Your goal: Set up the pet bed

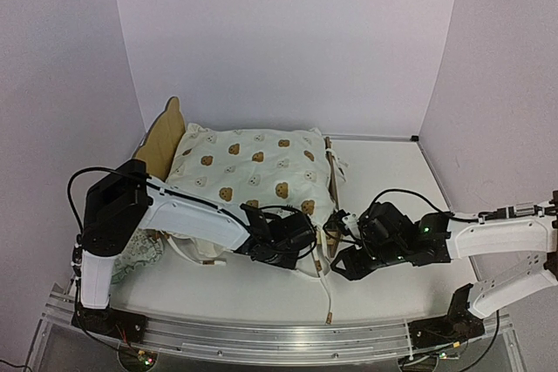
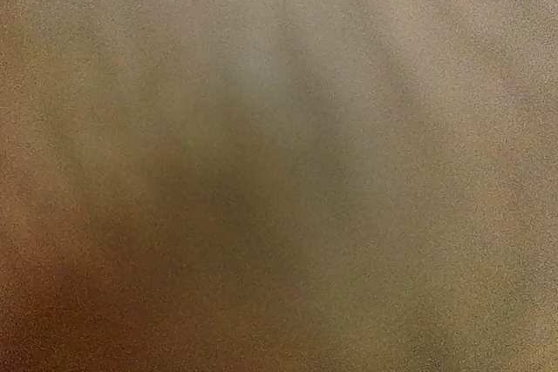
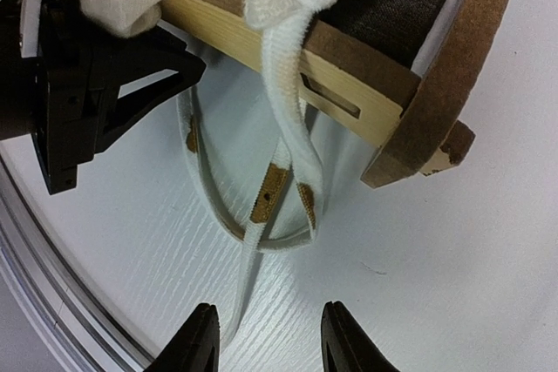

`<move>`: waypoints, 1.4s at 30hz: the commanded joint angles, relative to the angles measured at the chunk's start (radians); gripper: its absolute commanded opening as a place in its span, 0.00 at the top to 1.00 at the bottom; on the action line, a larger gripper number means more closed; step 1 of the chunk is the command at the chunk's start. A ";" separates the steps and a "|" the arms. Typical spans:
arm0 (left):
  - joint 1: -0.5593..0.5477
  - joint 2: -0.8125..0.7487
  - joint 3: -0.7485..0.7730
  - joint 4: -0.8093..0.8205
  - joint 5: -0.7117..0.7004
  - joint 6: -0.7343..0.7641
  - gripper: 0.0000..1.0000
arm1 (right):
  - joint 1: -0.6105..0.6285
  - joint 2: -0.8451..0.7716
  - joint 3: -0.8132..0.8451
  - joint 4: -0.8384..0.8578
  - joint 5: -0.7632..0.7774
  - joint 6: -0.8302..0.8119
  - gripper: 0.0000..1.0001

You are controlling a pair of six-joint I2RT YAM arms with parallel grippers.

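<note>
Right gripper point(image 3: 270, 311) jaws hung released above the tie point(image 3: 283, 128); left gripper point(image 1: 295, 241), jaws nearly shut inside the cover point(image 1: 253, 167), risked dragging the pet bed point(image 3: 453, 76) askew.

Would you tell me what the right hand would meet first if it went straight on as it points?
The right hand would likely first meet the white tie, then the bed rail.
</note>
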 commanded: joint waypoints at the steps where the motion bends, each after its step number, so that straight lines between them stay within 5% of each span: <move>1: 0.002 0.012 -0.068 0.007 0.042 -0.043 0.79 | 0.004 0.011 0.009 0.019 -0.015 0.002 0.58; 9: -0.050 0.007 -0.099 -0.023 0.017 -0.089 0.80 | 0.004 0.015 0.024 0.019 -0.022 0.005 0.58; 16: -0.071 0.036 -0.091 -0.048 -0.003 -0.111 1.00 | 0.004 0.007 0.022 0.018 -0.030 0.012 0.58; 31: -0.146 -0.115 -0.076 -0.087 -0.035 -0.114 1.00 | 0.009 0.077 0.071 0.095 -0.068 -0.005 0.54; 42: -0.155 -0.171 -0.082 -0.065 -0.038 -0.096 1.00 | 0.045 0.214 0.070 0.231 0.171 0.010 0.50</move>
